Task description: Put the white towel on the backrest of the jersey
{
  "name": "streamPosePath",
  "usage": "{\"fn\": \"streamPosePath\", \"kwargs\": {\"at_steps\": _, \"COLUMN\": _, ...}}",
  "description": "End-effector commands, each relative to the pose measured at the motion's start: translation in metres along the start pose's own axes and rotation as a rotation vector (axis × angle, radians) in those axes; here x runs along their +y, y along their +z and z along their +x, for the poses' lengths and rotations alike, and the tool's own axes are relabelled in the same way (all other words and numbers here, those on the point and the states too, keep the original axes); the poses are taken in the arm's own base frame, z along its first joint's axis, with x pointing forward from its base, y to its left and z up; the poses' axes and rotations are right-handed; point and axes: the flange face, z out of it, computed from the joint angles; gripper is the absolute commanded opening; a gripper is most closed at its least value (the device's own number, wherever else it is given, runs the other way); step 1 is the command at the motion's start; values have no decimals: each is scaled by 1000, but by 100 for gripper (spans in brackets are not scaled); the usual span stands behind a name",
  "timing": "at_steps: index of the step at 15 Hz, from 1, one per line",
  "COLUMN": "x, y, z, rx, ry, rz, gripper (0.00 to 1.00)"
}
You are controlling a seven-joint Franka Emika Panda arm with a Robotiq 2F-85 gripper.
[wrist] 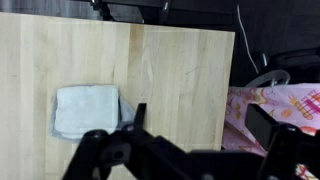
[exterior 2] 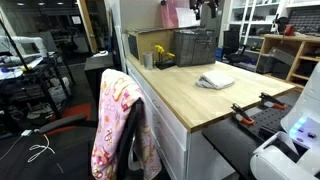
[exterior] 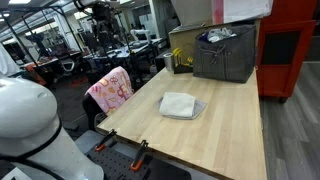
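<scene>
The white towel [exterior: 182,105] lies folded flat on the wooden bench [exterior: 235,135], on top of a grey cloth. Beyond the towel, at the far end, stands a grey crate [exterior: 225,52]; white and blue things show at its top. A small yellow thing [exterior 2: 160,52] sits just beside the crate. Off the bench edge to one side of the towel, a pink flowered garment [exterior 2: 118,125] hangs over a chair backrest and hides most of the chair. Clamps [exterior: 140,150] grip the near edge. In the wrist view the claw [wrist: 178,130] hangs above the bench near the towel. Its dark, blurred fingers look spread apart with nothing between them. The garment is cut off at that picture's edge.
</scene>
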Motion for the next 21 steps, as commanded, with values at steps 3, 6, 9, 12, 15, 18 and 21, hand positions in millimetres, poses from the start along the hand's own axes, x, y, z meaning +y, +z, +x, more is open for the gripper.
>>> {"fn": "streamPosePath", "kwargs": {"at_steps": 3, "x": 0, "y": -1, "z": 0, "rx": -1, "ry": 0, "rz": 0, "gripper": 100}}
{"fn": "streamPosePath", "kwargs": {"at_steps": 6, "x": 0, "y": -1, "z": 0, "rx": -1, "ry": 0, "rz": 0, "gripper": 100}}
{"fn": "streamPosePath", "kwargs": {"at_steps": 9, "x": 0, "y": -1, "z": 0, "rx": -1, "ry": 0, "rz": 0, "gripper": 100}}
{"fn": "streamPosePath", "kwargs": {"at_steps": 12, "x": 0, "y": -1, "z": 0, "rx": -1, "ry": 0, "rz": 0, "gripper": 100}}
{"fn": "streamPosePath", "kwargs": {"at_steps": 15, "x": 0, "y": -1, "z": 0, "rx": -1, "ry": 0, "rz": 0, "gripper": 100}}
{"fn": "streamPosePath", "kwargs": {"at_steps": 18, "x": 0, "y": 5, "z": 8, "rx": 3, "ry": -9, "rz": -14, "gripper": 100}}
{"fn": "streamPosePath", "kwargs": {"at_steps": 21, "x": 4, "y": 16, "z": 24, "rx": 20, "ry": 3, "rz": -8, "gripper": 100}}
